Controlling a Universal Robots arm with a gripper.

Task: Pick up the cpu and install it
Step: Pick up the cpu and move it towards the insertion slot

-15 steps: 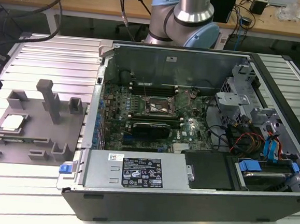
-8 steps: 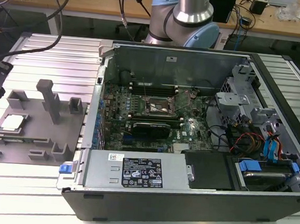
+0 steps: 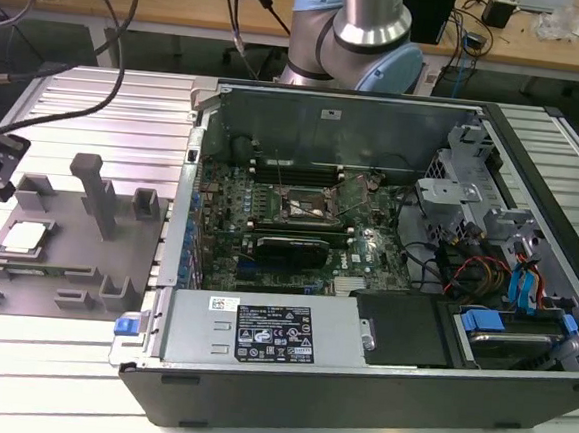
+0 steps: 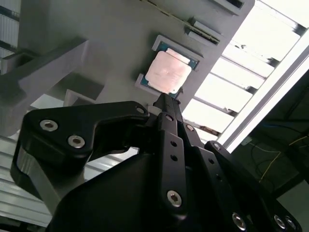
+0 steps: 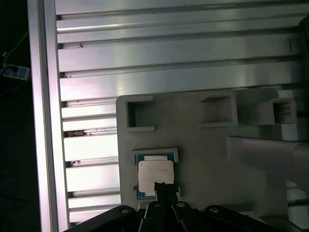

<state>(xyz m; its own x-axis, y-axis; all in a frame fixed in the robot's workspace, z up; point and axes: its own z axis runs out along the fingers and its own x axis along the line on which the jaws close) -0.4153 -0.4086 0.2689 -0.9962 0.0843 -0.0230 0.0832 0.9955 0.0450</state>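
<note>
The cpu [image 4: 168, 72] sat in its pocket near the gray tray's [image 4: 111, 43] edge, not yet lifted. The gripper [image 4: 166, 100] hung over it, clenched on nothing. Pickup and installation were both undone.

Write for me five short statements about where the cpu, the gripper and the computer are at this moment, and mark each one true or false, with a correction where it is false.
1. The cpu lies in a holder on the gray tray, outside the computer case. True.
2. The gripper holds the cpu lifted in the air. False: in both wrist views the cpu lies flat in its holder, with the gripper's tip close by its edge.
3. The computer case is open and the motherboard can be seen. True.
4. The cpu socket is to the exterior view's left of the tray. False: it is to the right, inside the case.
5. The tray rests on a wooden floor. False: it rests on a ribbed metal table.
</note>
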